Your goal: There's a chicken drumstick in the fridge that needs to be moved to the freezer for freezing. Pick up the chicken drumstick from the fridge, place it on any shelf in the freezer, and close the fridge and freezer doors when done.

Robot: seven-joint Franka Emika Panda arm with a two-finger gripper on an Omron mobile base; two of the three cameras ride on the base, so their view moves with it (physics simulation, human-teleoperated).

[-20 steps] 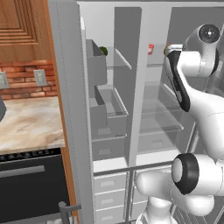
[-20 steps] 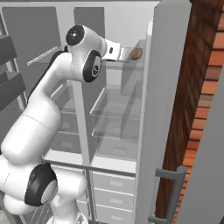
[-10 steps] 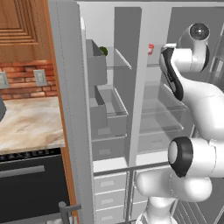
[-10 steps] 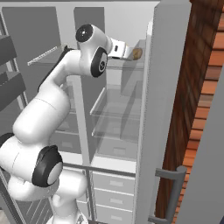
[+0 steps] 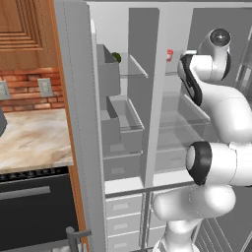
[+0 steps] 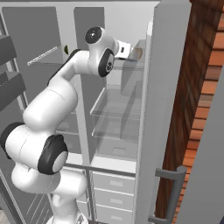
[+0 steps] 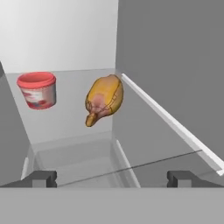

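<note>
From the left base view, the task looks barely begun: both doors [image 5: 78, 123] stand open, and the freezer [image 5: 120, 128] shows grey bins that look empty, with a small dark green ball [image 5: 116, 57] on its top shelf. A small red-and-white tub [image 5: 169, 54] sits on the top fridge shelf, just left of the arm's wrist.

From the right base view, the gripper [image 6: 129, 51] reaches in over that top glass shelf [image 6: 124, 68], and the chicken drumstick [image 6: 137, 53] lies just beyond its tip, not yet grasped. Nothing has gone to the freezer, and closing both doors is left too.

In the hand view, the jaws stand wide apart and hold nothing. The drumstick [image 7: 104, 99] lies on the shelf straight ahead, near the right wall, and the tub [image 7: 37, 89] stands left of it, apart.
</note>
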